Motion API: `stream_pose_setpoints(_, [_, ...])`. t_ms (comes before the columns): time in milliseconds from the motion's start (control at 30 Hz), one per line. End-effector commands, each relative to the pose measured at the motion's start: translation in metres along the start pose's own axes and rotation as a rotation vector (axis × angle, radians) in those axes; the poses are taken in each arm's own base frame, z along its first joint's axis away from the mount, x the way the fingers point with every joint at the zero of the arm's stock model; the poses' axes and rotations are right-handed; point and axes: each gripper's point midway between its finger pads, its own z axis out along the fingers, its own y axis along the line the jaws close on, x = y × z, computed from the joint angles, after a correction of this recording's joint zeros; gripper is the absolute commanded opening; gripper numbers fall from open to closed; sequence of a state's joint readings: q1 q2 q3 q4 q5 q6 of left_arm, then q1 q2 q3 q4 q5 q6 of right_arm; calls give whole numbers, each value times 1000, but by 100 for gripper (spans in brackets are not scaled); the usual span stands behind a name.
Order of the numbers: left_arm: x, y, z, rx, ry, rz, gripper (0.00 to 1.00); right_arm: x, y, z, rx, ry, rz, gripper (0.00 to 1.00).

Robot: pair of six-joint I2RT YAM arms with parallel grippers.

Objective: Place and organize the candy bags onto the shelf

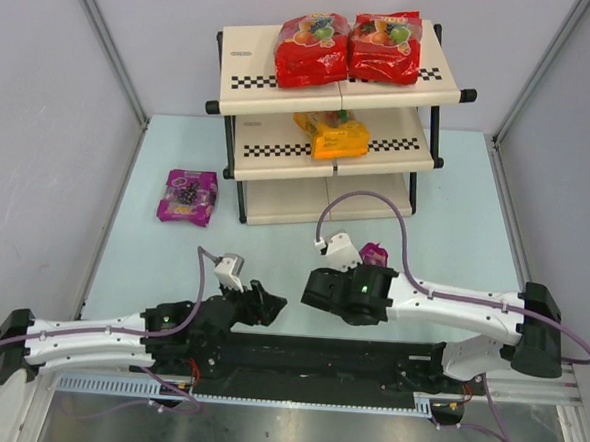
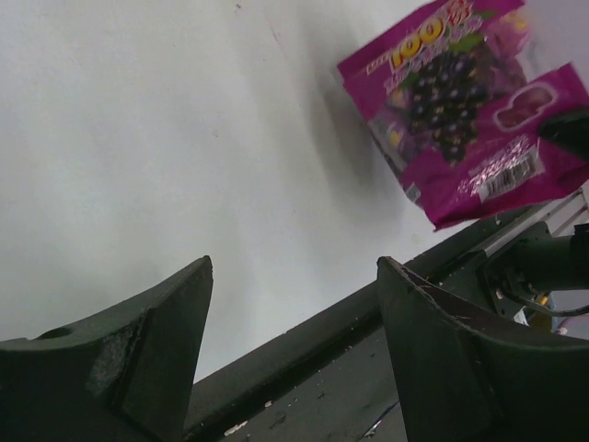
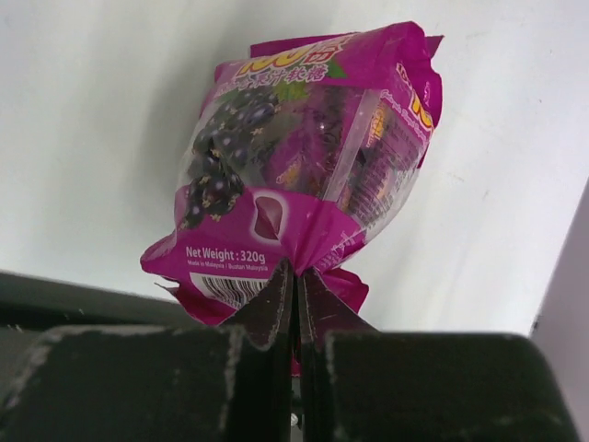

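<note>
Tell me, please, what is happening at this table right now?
Two robot arms are stocking candy bags onto a shelf. The right gripper has its jaws shut on the bottom edge of a purple grape candy bag. The left gripper is open and empty. Two red bags lie on the top tier, an orange-yellow bag on the middle tier, and a second purple bag lies on the table left of the shelf.

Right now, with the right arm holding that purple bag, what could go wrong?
The right tool pinches only the bottom edge of the purple bag, so it may slip or swing. The orange bag sits at the front of the middle tier of the shelf; reaching in could knock it off.
</note>
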State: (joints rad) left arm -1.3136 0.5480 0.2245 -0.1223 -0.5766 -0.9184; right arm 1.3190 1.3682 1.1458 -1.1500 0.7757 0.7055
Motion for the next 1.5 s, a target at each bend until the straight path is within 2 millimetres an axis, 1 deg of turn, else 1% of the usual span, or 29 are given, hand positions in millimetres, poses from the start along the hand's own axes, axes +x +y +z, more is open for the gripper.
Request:
stream_pose_setpoints(0, [-4,9,-5,-26,-24,-26,77,-13,-13,-13,4,-44,-121,0])
stream_pose_setpoints(167, [-10,11,-12,-17,-42,-50,75,-21,31,-10,-124,-78,-195,0])
stream_pose_setpoints(333, [-12,14,-15,-25,-44,-57,75,-17,86,-3,-254,-69,-258,0])
stream_pose_setpoints(367, [-12,13,-15,-26,-44,-57,75,-10,100,1,-282,-46,-278,1])
stream_pose_setpoints(400, [-14,13,-16,-27,-46,-59,75,-10,110,0,-309,-49,-271,7])
stream_pose_setpoints(433, [-14,13,-16,-32,-46,-59,75,-18,129,-3,-371,-87,-243,19])
stream_pose_setpoints(467, [-15,14,-16,-35,-48,-60,75,-15,150,-14,-473,-86,-245,50])
stream_pose_setpoints(500, [-16,13,-16,-37,-51,-62,75,-19,164,-24,-539,-119,-242,55])
stream_pose_setpoints(533, [-16,14,-16,-42,-53,-60,75,-37,184,-40,-626,-202,-192,59])
stream_pose_setpoints(567, [-16,15,-16,-45,-54,-63,75,-40,196,-65,-727,-246,-183,64])
stream_pose_setpoints(600, [-17,16,-16,-51,-59,-65,75,-48,201,-82,-792,-293,-159,64])
stream_pose_setpoints(633, [-17,17,-16,-57,-59,-68,75,-65,208,-101,-860,-370,-99,65])
stream_pose_setpoints(667, [-17,17,-16,-57,-61,-70,75,-72,206,-113,-898,-409,-70,66])
stream_pose_setpoints(733, [-17,17,-16,-59,-62,-76,75,-86,185,-128,-919,-492,31,67])
stream_pose_setpoints(767, [-16,18,-16,-62,-60,-74,75,-94,168,-128,-877,-525,93,67])
stream_pose_setpoints(833, [-15,19,-15,-64,-58,-73,75,-93,134,-122,-815,-549,182,67])
stream_pose_setpoints(900, [-15,18,-15,-64,-54,-66,74,-91,97,-106,-700,-552,318,67])
stream_pose_setpoints(933, [-15,18,-14,-66,-54,-63,75,-80,84,-92,-635,-514,326,67])
stream_pose_setpoints(1000, [-16,17,-14,-73,-49,-44,74,-69,60,-69,-528,-442,465,65])
stream_pose_setpoints(1033, [-17,16,-13,-74,-50,-41,74,-52,47,-51,-451,-386,458,63])
stream_pose_setpoints(1067, [-18,15,-13,-75,-51,-39,74,-43,39,-42,-404,-360,476,55])
stream_pose_setpoints(1100, [-20,13,-13,-75,-53,-32,75,-36,36,-35,-375,-321,540,48])
stream_pose_setpoints(1133, [-20,12,-13,-77,-50,-28,74,-18,28,-19,-302,-271,507,39])
stream_pose_setpoints(1167, [-21,10,-13,-76,-51,-25,74,-11,26,-12,-271,-243,513,24])
stream_pose_setpoints(1233, [-22,9,-13,-75,-51,-22,74,6,22,1,-203,-184,511,17])
stream_pose_setpoints(1267, [-23,8,-13,-75,-51,-22,74,12,24,9,-172,-156,486,10])
stream_pose_setpoints(1367, [-36,3,-18,-80,-73,-23,74,19,34,20,-148,-117,449,0])
stream_pose_setpoints(1433, [-45,6,-22,-105,-89,-5,74,14,51,20,-207,-103,445,0])
stream_pose_setpoints(1467, [-56,-1,-27,-95,-109,-13,74,11,59,20,-245,-108,396,0])
